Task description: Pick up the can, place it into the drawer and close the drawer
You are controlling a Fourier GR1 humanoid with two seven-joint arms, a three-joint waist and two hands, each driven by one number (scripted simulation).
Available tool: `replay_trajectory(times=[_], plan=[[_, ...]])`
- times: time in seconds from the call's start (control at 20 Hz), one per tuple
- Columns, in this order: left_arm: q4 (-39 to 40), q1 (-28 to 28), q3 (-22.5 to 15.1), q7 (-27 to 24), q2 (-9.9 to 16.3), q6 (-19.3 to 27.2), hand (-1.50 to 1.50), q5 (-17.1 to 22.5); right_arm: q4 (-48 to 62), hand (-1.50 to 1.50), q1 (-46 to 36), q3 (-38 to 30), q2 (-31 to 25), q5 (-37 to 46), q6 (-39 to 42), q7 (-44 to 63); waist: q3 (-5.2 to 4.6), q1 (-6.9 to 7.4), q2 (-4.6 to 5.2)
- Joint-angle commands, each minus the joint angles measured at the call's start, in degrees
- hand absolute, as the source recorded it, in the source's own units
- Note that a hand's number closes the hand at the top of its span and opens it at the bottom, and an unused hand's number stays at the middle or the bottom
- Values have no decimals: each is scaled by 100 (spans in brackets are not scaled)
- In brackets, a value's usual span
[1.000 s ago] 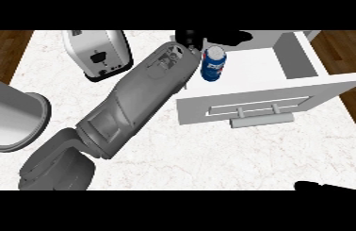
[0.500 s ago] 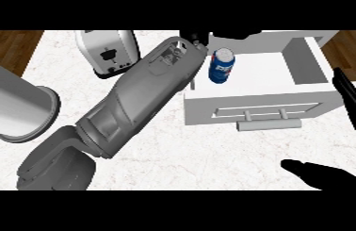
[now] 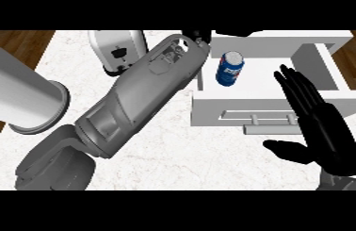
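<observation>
The left hand (image 3: 198, 35) is mostly hidden past its forearm at the far edge, so whether it is open or shut I cannot tell. The right hand (image 3: 321, 126) is open, fingers straight, over the drawer's (image 3: 268, 94) near front. The can (image 3: 230, 69) stands upright inside the drawer at its far left. The step left looks like closing: lay the flat palm square on the front panel and push evenly, keeping the can upright. The counter (image 3: 181, 152) is white marble; a toaster (image 3: 117, 51) sits far left, a grey cylinder (image 3: 28, 100) left.

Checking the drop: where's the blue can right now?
In the head view, the blue can stands upright inside the open white drawer, near its left wall.
</observation>
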Motion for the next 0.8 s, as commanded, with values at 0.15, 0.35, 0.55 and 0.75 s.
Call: replay_trajectory(times=[0.15,0.35,0.55,0.75], plan=[[-790,311,-59,542,593,-3,-150,-274,1547,-150,-287,-27,266,666,-1159,-415,2,176,-65],[-1345,746,-191,928,1064,-257,-150,-420,2199,-150,-229,-18,535,866,-1765,-498,2,196,-72],[-1703,757,-24,1163,1554,-464,-150,-433,3450,-150,-1139,-332,548,1010,-2116,-564,4,252,-36],[-2130,863,-175,1471,1672,-203,-150,-638,4393,-150,-1458,-390,622,1255,-2667,-785,8,310,-23]])
